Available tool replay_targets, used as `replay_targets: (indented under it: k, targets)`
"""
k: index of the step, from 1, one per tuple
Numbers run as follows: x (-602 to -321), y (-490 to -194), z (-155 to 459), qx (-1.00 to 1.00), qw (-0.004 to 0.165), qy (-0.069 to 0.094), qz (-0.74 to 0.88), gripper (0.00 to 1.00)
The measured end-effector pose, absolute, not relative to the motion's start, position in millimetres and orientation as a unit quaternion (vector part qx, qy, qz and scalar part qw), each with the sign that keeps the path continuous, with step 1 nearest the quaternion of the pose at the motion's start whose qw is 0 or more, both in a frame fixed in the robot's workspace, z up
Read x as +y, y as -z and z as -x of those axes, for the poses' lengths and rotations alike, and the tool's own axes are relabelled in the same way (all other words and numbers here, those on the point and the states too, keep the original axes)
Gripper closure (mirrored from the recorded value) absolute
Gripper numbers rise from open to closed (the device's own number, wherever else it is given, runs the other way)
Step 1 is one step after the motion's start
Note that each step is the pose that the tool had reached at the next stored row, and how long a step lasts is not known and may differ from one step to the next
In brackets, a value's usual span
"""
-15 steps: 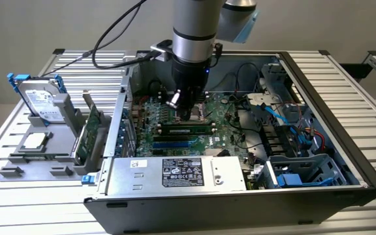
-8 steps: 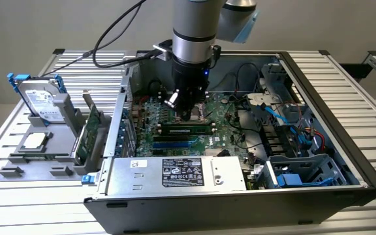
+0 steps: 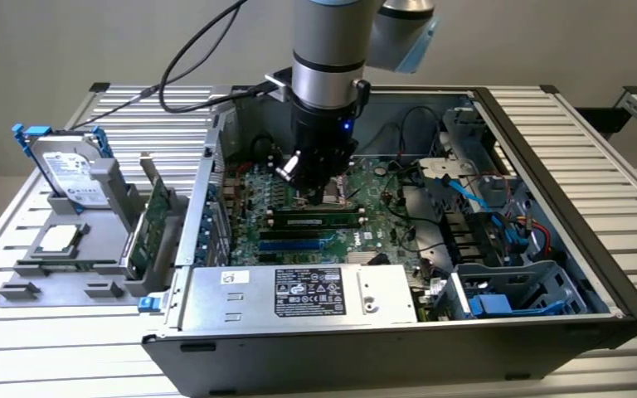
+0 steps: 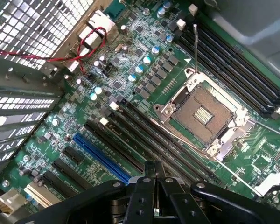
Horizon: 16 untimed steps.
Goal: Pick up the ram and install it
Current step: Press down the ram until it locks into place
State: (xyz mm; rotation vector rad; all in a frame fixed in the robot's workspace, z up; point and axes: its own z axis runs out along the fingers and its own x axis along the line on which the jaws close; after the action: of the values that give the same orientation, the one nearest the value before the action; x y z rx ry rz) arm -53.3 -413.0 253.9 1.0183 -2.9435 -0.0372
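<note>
Your one gripper (image 4: 155, 173) hangs inside the open computer case (image 3: 584, 249), low over the motherboard (image 3: 380, 203), and its two fingers (image 4: 148, 179) are pinched together with nothing between them. One ram (image 3: 316, 220) stick sits seated in a slot just in front of the gripper, near the middle of the motherboard, with one blue slot (image 3: 296, 240) beside it toward the power supply (image 3: 296, 294). From the wrist you see one open CPU socket (image 4: 203, 112), one long blue slot (image 4: 100, 156) and several black slots alongside. Outside the case, on the table (image 3: 31, 365), one grey holder (image 3: 75, 249) carries one hard drive (image 3: 70, 174), one square chip (image 3: 62, 236) and one green expansion card (image 3: 155, 220) standing on edge.
</note>
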Motion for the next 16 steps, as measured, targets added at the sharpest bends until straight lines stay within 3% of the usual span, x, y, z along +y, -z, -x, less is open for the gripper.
replay_targets:
  k: [16]
  targets:
    - [-413.0,-250.3,53.3,-0.977,0.009,0.012,-0.211,0.89]
